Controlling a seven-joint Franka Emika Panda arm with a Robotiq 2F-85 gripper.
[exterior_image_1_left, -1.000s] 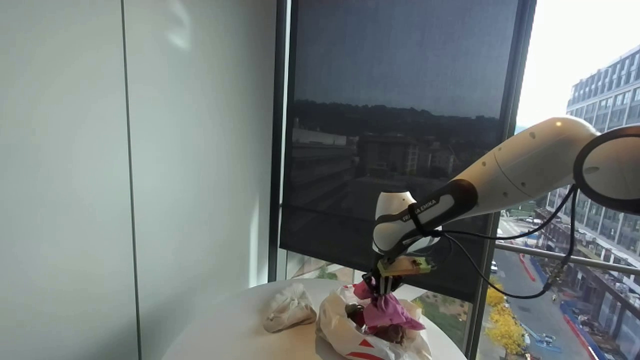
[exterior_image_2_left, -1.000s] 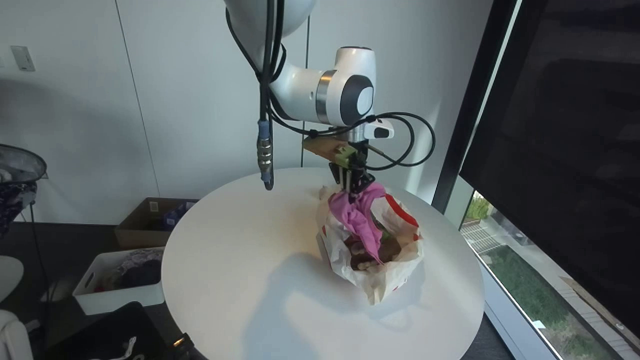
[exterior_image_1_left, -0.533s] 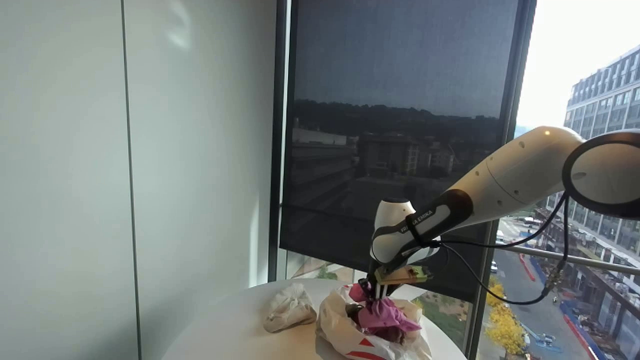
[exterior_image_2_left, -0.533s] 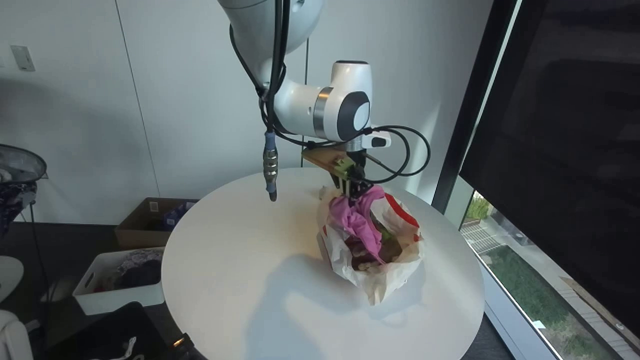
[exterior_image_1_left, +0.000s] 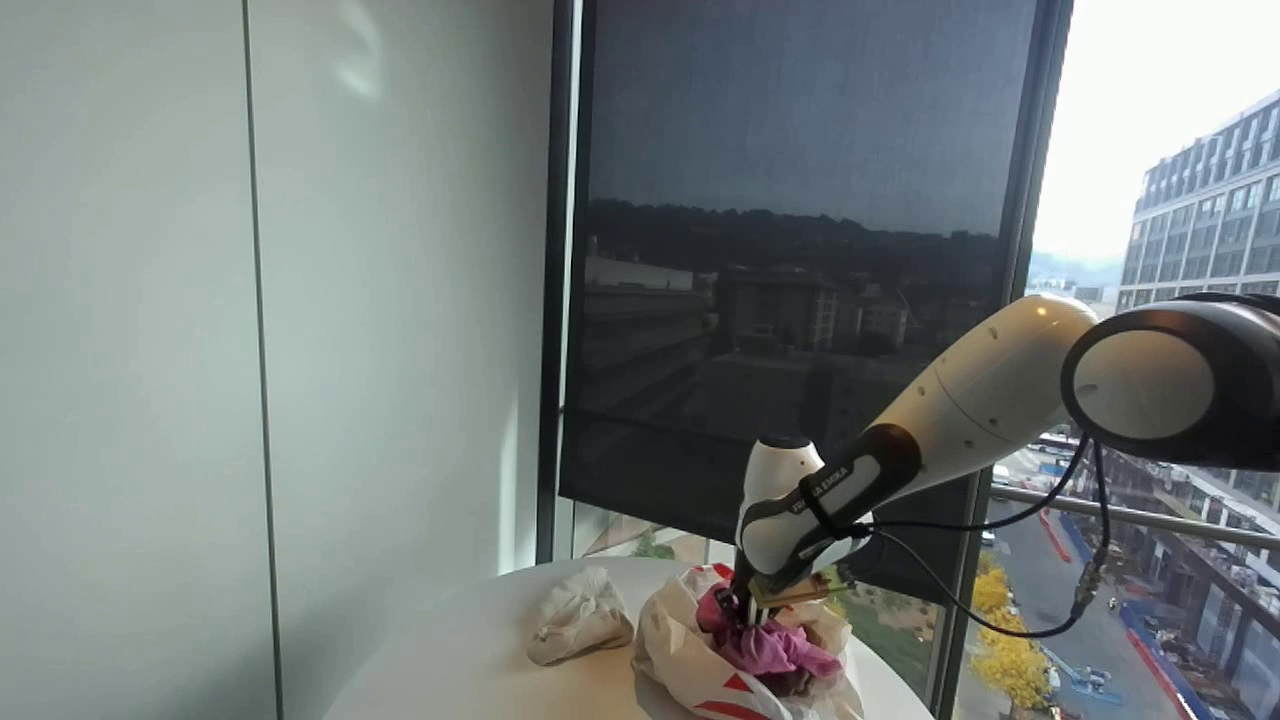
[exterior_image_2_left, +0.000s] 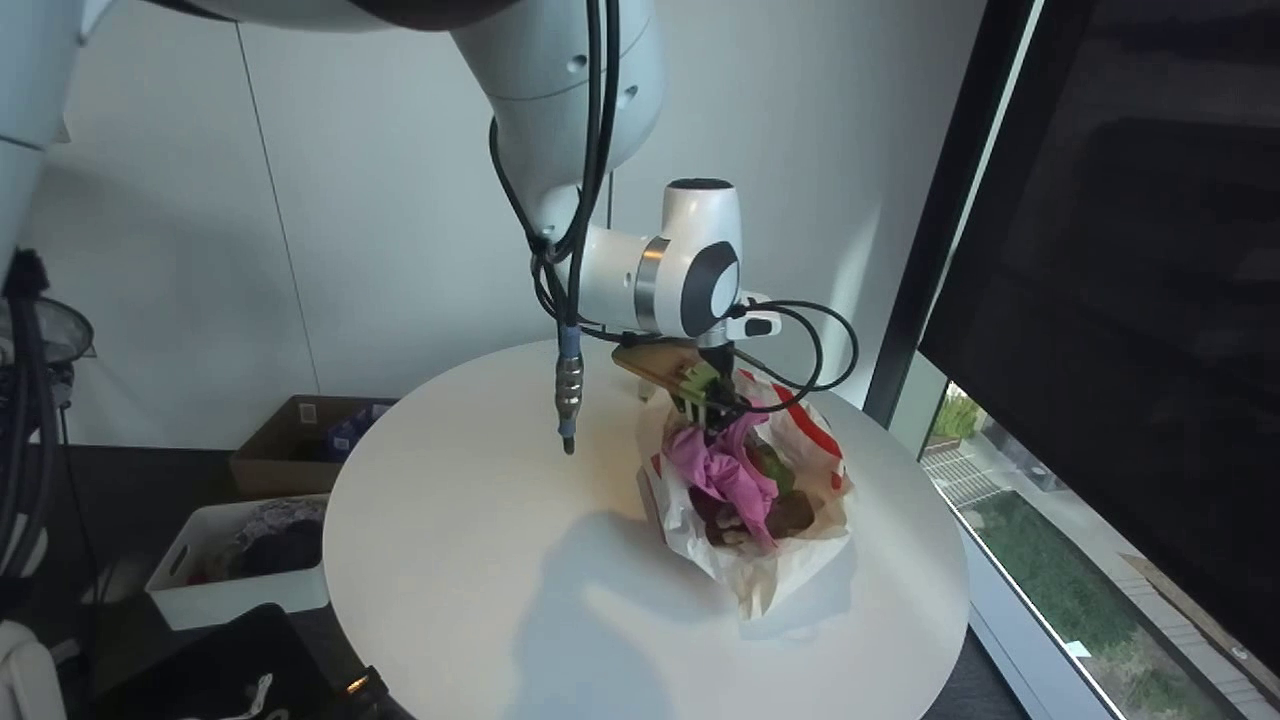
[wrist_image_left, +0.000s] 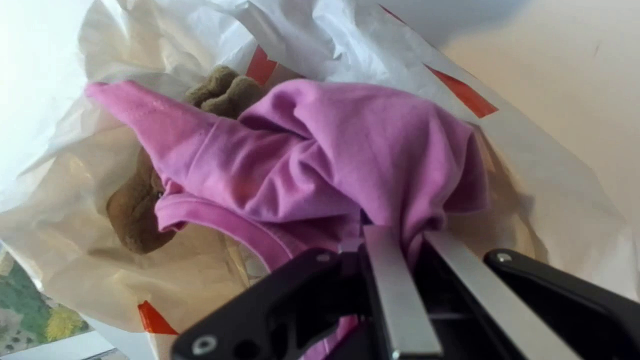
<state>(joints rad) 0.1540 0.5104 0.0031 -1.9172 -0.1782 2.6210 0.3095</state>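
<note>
Cloth (wrist_image_left: 350, 145), soft, pink and crumpled, droops inside the open mouth of the white red-marked plastic bag (exterior_image_1_left: 668, 650), a gathered fold clamped in the black-and-silver gripper (wrist_image_left: 406, 234). Peering in, I see fuzzy brown plush (wrist_image_left: 225, 100) beneath it. The bag rests on the round white table (exterior_image_2_left: 450, 500), near a crumpled off-white bundle (exterior_image_1_left: 580, 618).

White table (exterior_image_2_left: 450, 520); bag (exterior_image_2_left: 755, 582), pale bundle (exterior_image_1_left: 580, 618) atop

One table (exterior_image_2_left: 450, 520) — one open bag (exterior_image_1_left: 665, 650), one pink cloth (wrist_image_left: 345, 160), one pincer (wrist_image_left: 407, 237)
</note>
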